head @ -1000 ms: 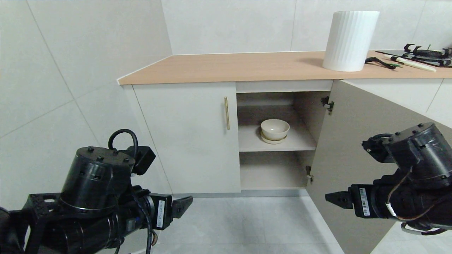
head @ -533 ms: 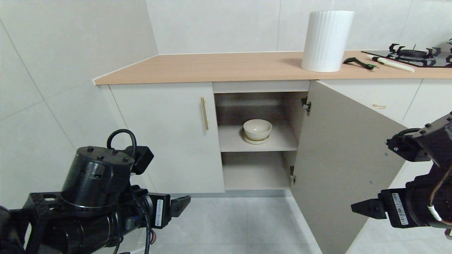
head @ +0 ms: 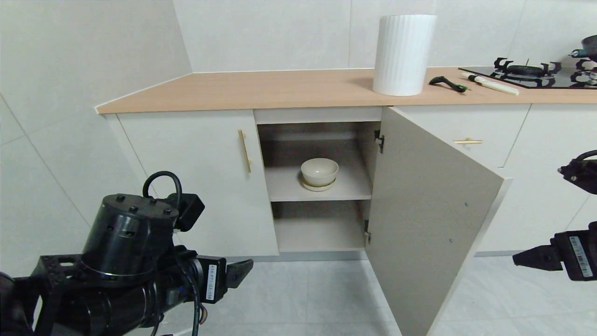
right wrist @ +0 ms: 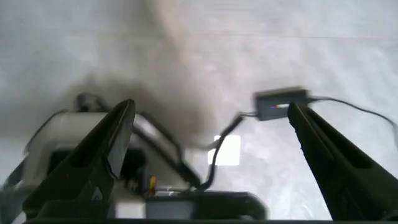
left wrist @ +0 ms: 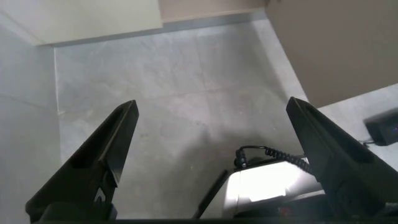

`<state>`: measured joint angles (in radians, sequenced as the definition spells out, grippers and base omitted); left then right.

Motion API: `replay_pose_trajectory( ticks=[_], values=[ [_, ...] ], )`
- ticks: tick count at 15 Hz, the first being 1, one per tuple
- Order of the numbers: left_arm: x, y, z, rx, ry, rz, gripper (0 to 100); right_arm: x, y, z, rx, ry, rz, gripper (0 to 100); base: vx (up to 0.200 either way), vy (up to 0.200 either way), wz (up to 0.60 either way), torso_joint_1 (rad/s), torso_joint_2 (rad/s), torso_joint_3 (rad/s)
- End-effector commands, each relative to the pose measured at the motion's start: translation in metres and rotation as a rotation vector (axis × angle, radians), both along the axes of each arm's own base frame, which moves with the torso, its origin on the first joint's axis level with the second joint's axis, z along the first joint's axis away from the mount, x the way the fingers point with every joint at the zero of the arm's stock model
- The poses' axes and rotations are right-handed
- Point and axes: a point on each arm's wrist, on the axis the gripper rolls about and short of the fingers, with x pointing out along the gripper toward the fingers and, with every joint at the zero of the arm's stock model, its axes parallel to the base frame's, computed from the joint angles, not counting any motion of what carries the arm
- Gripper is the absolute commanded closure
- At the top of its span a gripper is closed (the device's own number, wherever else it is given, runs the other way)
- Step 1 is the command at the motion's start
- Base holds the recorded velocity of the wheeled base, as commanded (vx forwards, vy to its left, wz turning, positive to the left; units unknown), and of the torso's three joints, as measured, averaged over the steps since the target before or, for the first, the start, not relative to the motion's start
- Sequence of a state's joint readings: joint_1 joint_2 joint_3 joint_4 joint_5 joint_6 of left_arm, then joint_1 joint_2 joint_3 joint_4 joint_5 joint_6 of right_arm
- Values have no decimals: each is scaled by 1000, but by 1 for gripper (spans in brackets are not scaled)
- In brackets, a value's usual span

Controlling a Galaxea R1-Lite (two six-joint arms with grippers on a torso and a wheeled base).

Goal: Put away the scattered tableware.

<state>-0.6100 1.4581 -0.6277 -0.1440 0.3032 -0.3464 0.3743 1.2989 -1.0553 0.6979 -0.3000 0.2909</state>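
A cream bowl [head: 319, 170] rests on a small plate [head: 317, 187] on the middle shelf [head: 284, 186] of the cabinet, whose right door [head: 429, 205] hangs wide open. My left gripper [head: 242, 271] hovers low at the left, well in front of the closed left door [head: 196, 182]. Its fingers stand open over bare floor in the left wrist view [left wrist: 211, 109]. To the right of the open door, my right gripper [head: 529, 259] is open above the floor [right wrist: 210, 109]. Neither holds anything.
On the wooden counter [head: 261, 88] stand a tall white ribbed container [head: 403, 53], a black peeler [head: 447, 83] and a pale knife-like tool [head: 489, 84] beside the stove [head: 527, 74]. The open door juts into the floor space. A power adapter [right wrist: 280, 102] with cable lies on the floor.
The whole head picture has slid left, so the camera has moved right. My right gripper has drawn away to the right, off the open door. The left arm has moved with the camera.
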Motion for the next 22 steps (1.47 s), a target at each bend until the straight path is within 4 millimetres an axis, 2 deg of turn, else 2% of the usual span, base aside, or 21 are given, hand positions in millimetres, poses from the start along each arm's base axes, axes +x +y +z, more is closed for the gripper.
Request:
replay_pose_trajectory(
  ticks=[1,2,6,10,13,15,18,22],
  values=[
    [0,0,0,-1,-2,0,0,17,-25,0,-25,-12,-119,0,0,0,0,0,0,0],
    [0,0,0,-1,-2,0,0,27,-29,-3,-24,-16,-154,0,0,0,0,0,0,0],
    [0,0,1,-3,-3,1,0,85,-50,-33,-18,-11,-290,0,0,0,0,0,0,0],
    [0,0,2,-8,-8,2,0,118,-50,-53,53,-64,-375,0,0,0,0,0,0,0],
    [0,0,2,-10,-9,3,0,126,-47,-61,79,-69,-391,0,0,0,0,0,0,0],
    [0,0,3,-12,-11,4,0,127,-38,-65,82,-53,-360,0,0,0,0,0,0,0],
    [1,0,3,-13,-11,8,0,122,-13,-68,113,-45,-286,0,0,0,0,0,0,0],
    [6,7,5,-16,-19,44,0,114,38,-70,132,-45,-99,0,0,0,0,0,0,0]
  ],
)
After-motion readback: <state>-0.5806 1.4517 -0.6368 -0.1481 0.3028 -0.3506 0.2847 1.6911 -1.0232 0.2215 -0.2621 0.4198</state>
